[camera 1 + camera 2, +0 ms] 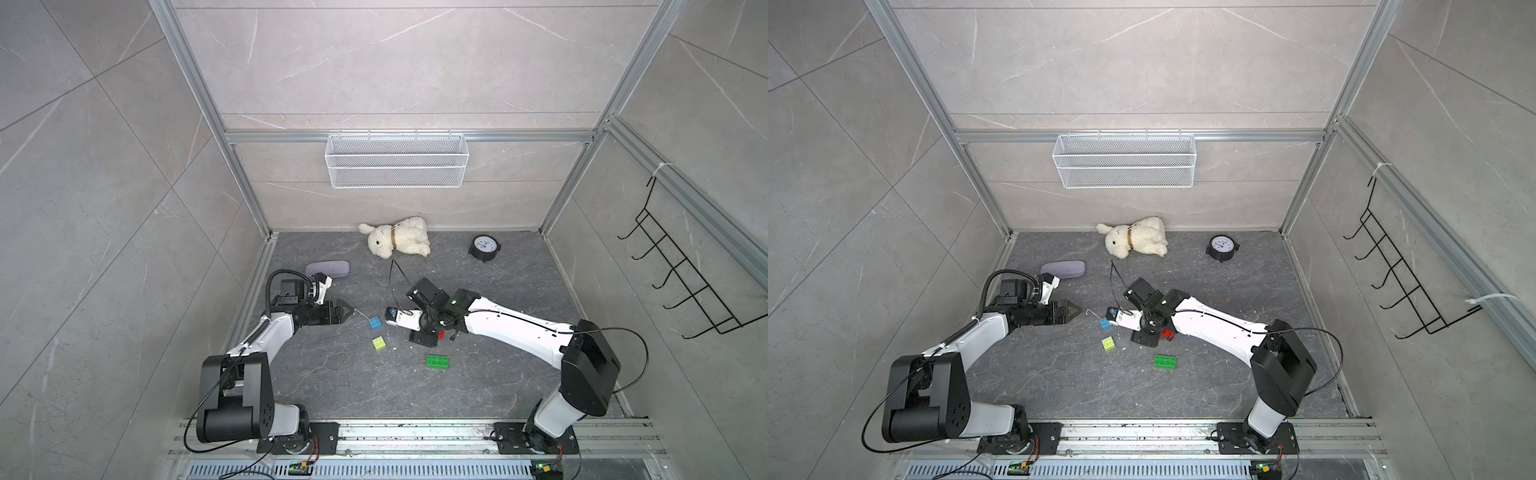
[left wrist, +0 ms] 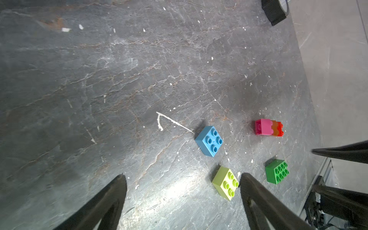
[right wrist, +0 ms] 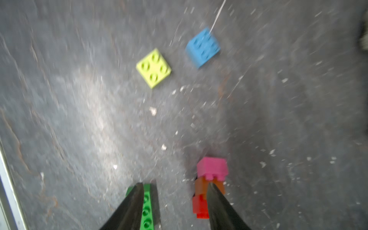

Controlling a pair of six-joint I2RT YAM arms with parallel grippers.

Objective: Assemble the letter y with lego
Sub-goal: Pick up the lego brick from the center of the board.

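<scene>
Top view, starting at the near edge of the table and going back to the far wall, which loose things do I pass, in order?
green brick → yellow-green brick → blue brick → grey glasses case → white plush rabbit. The clock is left out because it sits about level with the rabbit.

Near the middle of both top views, the right arm (image 1: 511, 324) covers most of what may be the red brick (image 1: 441, 333).
</scene>
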